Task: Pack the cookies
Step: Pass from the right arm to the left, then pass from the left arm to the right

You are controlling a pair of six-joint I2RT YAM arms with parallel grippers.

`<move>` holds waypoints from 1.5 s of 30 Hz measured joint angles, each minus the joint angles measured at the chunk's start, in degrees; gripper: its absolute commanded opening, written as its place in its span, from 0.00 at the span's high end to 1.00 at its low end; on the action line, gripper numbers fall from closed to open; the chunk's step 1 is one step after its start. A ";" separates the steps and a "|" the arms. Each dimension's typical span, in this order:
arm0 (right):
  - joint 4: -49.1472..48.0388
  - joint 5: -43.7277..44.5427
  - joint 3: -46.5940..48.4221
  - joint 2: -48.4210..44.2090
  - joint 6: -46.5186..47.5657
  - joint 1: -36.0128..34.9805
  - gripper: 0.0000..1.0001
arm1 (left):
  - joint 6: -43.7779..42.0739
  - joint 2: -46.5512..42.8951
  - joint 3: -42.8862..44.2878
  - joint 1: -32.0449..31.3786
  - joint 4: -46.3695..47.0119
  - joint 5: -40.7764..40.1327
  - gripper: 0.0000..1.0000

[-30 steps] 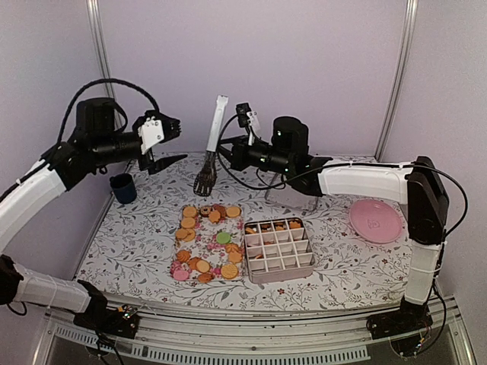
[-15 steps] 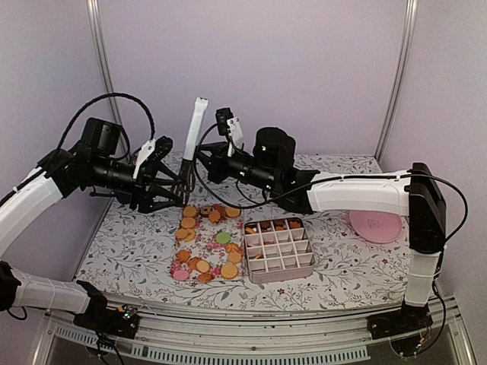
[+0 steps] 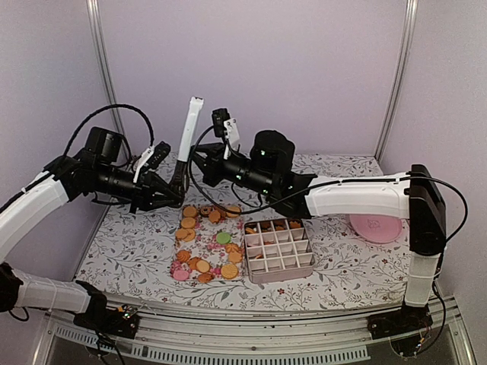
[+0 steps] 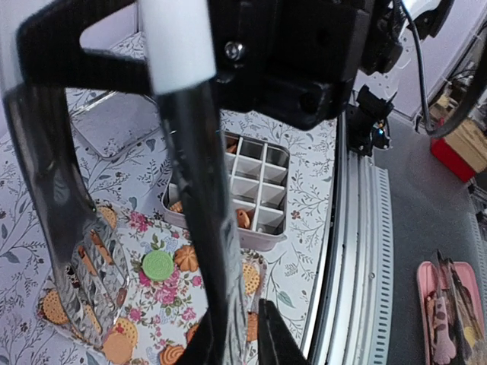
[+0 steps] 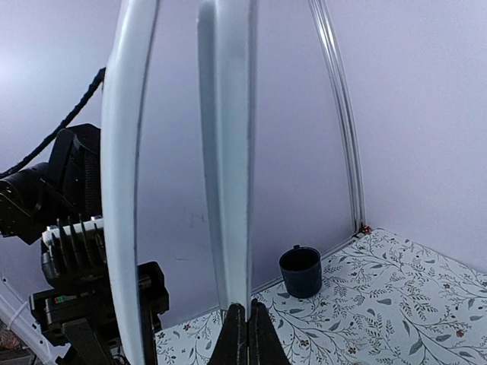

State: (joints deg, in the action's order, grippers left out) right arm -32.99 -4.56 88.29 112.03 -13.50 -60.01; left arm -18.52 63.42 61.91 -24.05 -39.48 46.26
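Note:
The cookies (image 3: 229,270) lie spread on a floral mat (image 3: 204,245), mostly orange, with a green one (image 4: 157,265) and a few pink. Some sit in the far cells of a grey divider box (image 3: 280,249). Above the mat's far end stands a pair of tongs (image 3: 189,129) with white handles and dark tips. My right gripper (image 3: 196,154) is shut on one white handle arm (image 5: 228,152). My left gripper (image 4: 236,342) reaches in from the left, its fingers pressed against one dark lower arm (image 4: 190,152) of the tongs.
A pink plate (image 3: 375,220) lies at the right of the table. A dark cup (image 5: 300,271) stands at the back left near the wall. The table's near rail (image 4: 365,228) runs alongside the box.
My right arm has carried the tongs left. My left arm has swung down to them, and its jaws have closed round the lower part.

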 measured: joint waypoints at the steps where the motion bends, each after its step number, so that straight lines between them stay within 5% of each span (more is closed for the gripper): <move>1: -0.39 0.02 -0.20 0.00 -0.09 -0.07 0.96 | 0.07 0.96 0.11 0.35 -0.28 1.01 0.89; 8: -2.25 -4.20 -5.01 -1.55 -2.08 0.90 0.23 | -1.42 4.24 0.90 1.29 -3.32 5.18 0.99; 14: -1.27 -22.95 -9.44 -6.03 -6.75 8.74 0.01 | -3.78 4.26 2.51 1.75 -5.88 6.34 0.99; 25: 3.10 -40.81 -3.41 -5.14 -8.63 12.33 0.06 | -7.08 8.61 2.99 1.42 -9.38 6.82 0.99; 45: 11.10 -43.82 6.84 3.98 -7.76 9.35 0.33 | -11.76 10.21 3.43 -0.09 -11.52 3.98 0.99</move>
State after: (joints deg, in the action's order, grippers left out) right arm -21.89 -48.38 95.13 116.01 -21.26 -50.65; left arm -30.28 73.63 65.34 -24.14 -51.00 50.24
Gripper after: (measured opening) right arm 0.704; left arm 0.012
